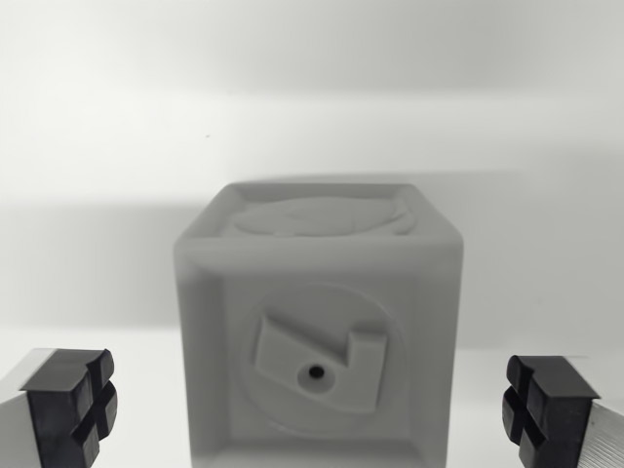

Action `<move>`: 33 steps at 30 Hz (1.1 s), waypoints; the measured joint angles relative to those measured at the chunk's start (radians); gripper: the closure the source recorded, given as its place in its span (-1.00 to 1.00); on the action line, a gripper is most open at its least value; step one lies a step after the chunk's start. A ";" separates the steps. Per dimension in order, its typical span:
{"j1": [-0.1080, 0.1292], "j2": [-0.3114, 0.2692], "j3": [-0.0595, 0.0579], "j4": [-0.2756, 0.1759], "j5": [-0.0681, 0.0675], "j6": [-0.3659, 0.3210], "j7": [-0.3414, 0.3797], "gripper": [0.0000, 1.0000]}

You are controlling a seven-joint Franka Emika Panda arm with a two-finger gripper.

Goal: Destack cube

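Black pad (73, 405) at wrist view's left, grey cube (319, 331) centred between the pads, clear gaps both sides, black pad (546, 409) at right. Claw (310, 408) spread wide, holding nothing. Cube face shows raised shape with hole. White surface (312, 97) behind.

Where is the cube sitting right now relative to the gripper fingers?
In the wrist view the cube sits centred in the lower half, between the two fingers, with clear gaps on both sides. The gripper is open and touches nothing.
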 joint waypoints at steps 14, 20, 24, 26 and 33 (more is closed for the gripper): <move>0.000 -0.120 -0.001 -0.021 0.000 -0.097 0.000 -1.00; 0.000 -0.183 -0.001 -0.025 0.000 -0.154 0.000 -1.00; 0.000 -0.222 -0.001 -0.025 0.000 -0.194 0.000 -1.00; 0.000 -0.243 -0.001 -0.025 0.000 -0.214 0.000 -1.00; 0.000 -0.306 -0.001 -0.018 -0.001 -0.284 0.001 -1.00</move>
